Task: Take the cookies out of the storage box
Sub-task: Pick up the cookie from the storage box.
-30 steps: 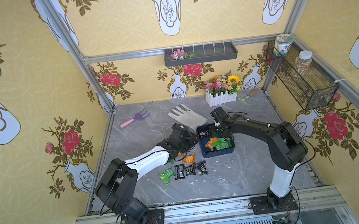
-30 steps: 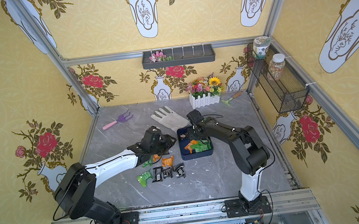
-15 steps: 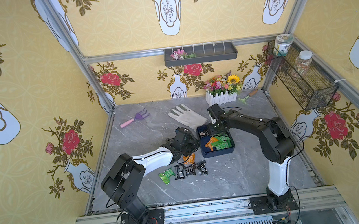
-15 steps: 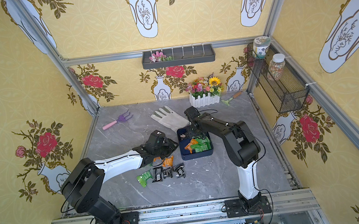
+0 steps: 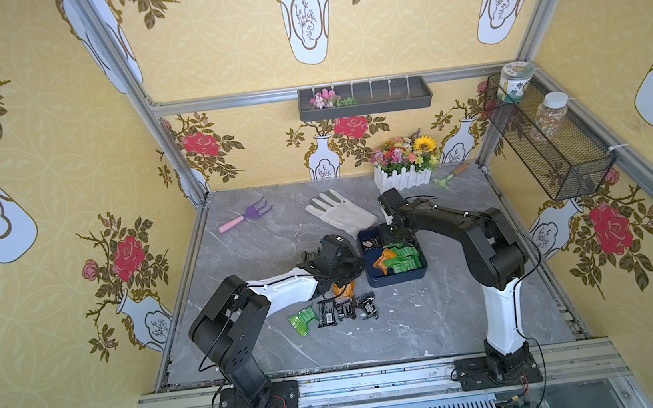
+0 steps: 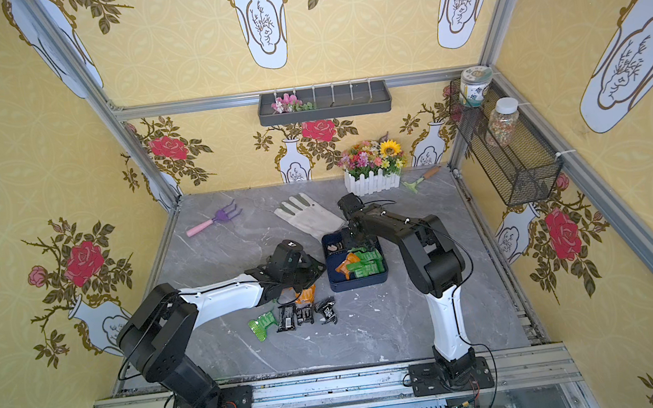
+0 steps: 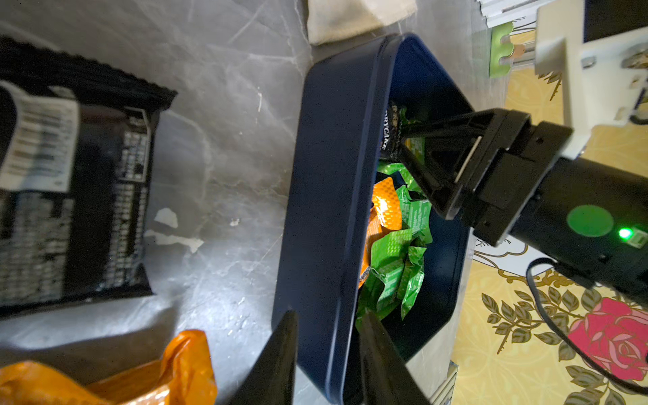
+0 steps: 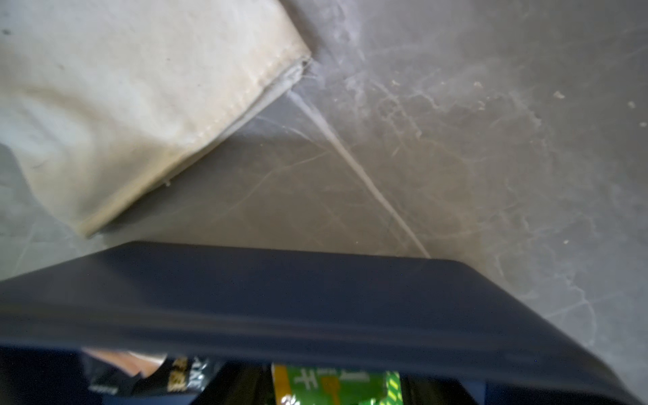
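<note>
Left wrist view: L gripper (image 7: pixel 328 314) straddles the near wall of the storage box (image 7: pixel 333 175), one finger outside, one inside. The fingers sit v. close to the wall, but can't tell if they clamp it. R gripper (image 7: pixel 403 142) reaches into the box from the opposite side, jaws apart, tips down among the cookies (image 7: pixel 396 266). In the right wrist view a green pkt (image 8: pixel 333 385) lies between its fingers, and a black pkt (image 7: pixel 389 133) is just beside one tip. Can't tell if the jaws bear on either.

Top view: box sits on the grey marble table (image 5: pixel 434 318), just off centre toward 3 o'clock. A work glove (image 5: pixel 340 212) lies at its 11 o'clock, cuff near the box corner. Inside, the green heap and one orange pkt (image 5: pixel 381 259) fill the 6 o'clock half, and the black one is in the 11 o'clock corner. Out on the table, at the box's 7–8 o'clock: two orange wrappers (image 5: pixel 344 291), two green wrappers (image 5: pixel 302 321) and a row of three black wrappers (image 5: pixel 326 313).

Step (judged): mid-unload. At least seven are out and some remain in the box. L looks set to steady the box while R picks the next pkt.

Next move needs:
- R to close on one pkt only, gripping foil edge.
- Lift to clear the low wall.
- L to hold the box down so it doesn't ride up or slide.
- Drop near the row at 7 o'clock.
</note>
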You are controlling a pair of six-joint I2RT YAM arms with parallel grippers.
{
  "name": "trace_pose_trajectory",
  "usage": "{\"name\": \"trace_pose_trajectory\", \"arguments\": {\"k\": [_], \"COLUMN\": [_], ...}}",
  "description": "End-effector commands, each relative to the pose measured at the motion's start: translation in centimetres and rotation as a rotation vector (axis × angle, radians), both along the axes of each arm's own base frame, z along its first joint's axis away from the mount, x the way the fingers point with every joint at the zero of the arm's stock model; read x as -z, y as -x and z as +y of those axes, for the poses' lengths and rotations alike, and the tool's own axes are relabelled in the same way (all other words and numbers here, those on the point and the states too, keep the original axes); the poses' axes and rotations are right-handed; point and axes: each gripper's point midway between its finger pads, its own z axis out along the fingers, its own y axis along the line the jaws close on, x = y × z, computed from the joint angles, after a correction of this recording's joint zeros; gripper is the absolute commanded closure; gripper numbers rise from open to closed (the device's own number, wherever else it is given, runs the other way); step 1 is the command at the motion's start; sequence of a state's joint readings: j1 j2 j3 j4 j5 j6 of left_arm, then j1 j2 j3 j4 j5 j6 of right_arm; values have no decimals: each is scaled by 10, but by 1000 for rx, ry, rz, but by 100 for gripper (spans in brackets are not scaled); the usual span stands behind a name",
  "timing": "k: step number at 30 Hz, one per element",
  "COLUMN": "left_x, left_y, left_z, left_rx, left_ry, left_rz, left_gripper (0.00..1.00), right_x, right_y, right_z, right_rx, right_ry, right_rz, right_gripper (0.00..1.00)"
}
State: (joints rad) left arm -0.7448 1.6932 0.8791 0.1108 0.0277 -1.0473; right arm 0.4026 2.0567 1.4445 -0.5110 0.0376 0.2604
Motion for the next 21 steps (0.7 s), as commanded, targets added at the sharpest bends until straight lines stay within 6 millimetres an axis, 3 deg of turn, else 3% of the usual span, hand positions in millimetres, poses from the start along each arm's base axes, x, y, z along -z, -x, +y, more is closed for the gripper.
{"name": "trace_pose_trajectory", "arguments": {"k": [1, 11, 17, 21], "left_x": [-1, -6, -19, -30], "left_y": [-1, -4, -9, -13], "left_z": [-4, -5, -5, -1], "left_rx": [8, 5, 18, -2], "left_ry": [13, 19, 9, 4], "left_rz": [-5, -20, -70, -111], "left_gripper": [66, 66, 54, 49], "right_x": [5, 0, -44, -74], "right_y": [3, 5, 2, 12], "right_z": [-1, -2, -16, -13], "right_rx": [-2, 1, 34, 27], "right_ry": [3, 2, 34, 0], "right_rz": [22, 18, -79, -114], "right_gripper": [44, 56, 60, 60]}}
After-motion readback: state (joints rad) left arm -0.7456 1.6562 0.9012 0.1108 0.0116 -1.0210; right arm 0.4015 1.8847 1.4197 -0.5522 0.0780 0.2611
